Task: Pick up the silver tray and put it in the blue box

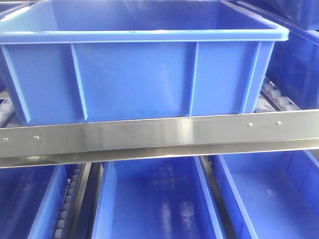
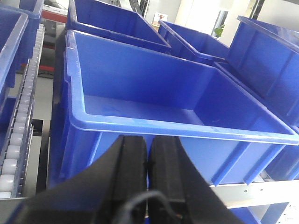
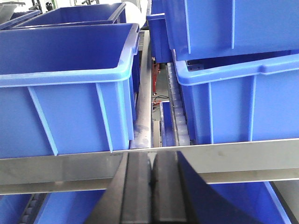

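Observation:
The blue box stands on the upper shelf, straight ahead and close, with ribbed walls and a thick rim. The left wrist view looks down into the blue box, and its inside holds nothing. My left gripper is shut with nothing in it, just in front of the box's near wall. My right gripper is shut too, held before the steel shelf rail at the right corner of the blue box. The silver tray is out of view in all frames.
A steel rail fronts the shelf. More blue crates sit on the lower shelf, others stand behind, and stacked crates stand to the right. Roller tracks run beside the box.

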